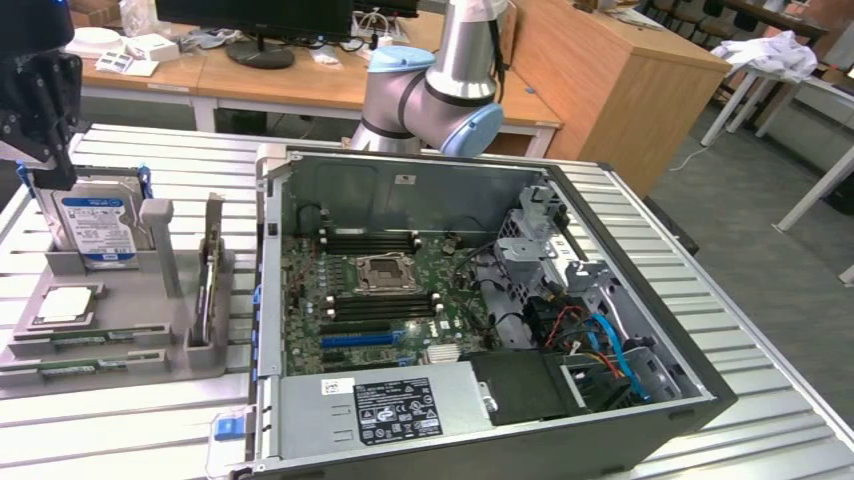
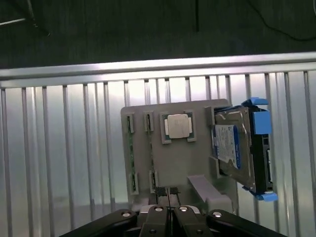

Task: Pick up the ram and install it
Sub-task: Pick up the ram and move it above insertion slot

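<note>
The ram (image 1: pixel 70 345) is a thin green stick lying in a slot along the near edge of the grey holder (image 1: pixel 134 350) at the exterior view's left. A second green stick (image 1: pixel 60 368) lies beside it. In the wrist view the ram (image 2: pixel 130 148) shows edge-on in the holder (image 2: pixel 173 163). My gripper (image 1: pixel 56 175) hangs high above the middle of the holder, well apart from the ram. Its fingers (image 2: pixel 168 193) are shut together with nothing between them.
The holder also carries a silver blue-labelled hard drive (image 1: pixel 96 220), a square silver chip (image 1: pixel 67 305) and an upright card (image 1: pixel 210 270). An open computer case (image 1: pixel 667 330) with a green motherboard (image 1: pixel 387 290) and black slots (image 1: pixel 374 240) stands in the middle of the slatted metal table (image 1: pixel 120 420).
</note>
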Robot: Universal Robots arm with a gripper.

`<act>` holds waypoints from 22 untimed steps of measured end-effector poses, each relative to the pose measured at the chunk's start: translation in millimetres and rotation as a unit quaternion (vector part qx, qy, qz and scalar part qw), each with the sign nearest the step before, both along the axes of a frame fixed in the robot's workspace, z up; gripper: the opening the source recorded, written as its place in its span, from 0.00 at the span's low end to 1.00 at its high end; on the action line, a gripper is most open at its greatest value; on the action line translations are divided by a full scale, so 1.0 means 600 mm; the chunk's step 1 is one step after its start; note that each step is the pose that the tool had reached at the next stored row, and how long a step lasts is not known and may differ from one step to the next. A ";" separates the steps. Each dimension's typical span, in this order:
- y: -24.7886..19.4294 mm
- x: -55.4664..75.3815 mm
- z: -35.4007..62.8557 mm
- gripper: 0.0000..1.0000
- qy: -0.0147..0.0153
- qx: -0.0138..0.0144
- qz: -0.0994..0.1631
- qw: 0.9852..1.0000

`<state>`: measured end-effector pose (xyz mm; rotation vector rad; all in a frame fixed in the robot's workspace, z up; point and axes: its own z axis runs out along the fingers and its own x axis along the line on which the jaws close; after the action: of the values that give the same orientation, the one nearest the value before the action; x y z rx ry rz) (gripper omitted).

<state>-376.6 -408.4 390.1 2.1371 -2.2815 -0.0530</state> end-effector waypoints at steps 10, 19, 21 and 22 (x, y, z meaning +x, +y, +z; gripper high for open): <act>0.0000 0.000 0.000 0.11 0.000 0.000 0.025 1.000; 0.0000 0.000 0.000 0.11 0.000 0.000 0.028 1.000; 0.0000 0.000 0.000 0.11 0.000 0.000 0.028 1.000; 0.0000 0.000 0.000 0.11 0.000 0.000 0.028 1.000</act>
<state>-376.6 -408.4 390.1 2.2002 -2.2192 -0.0522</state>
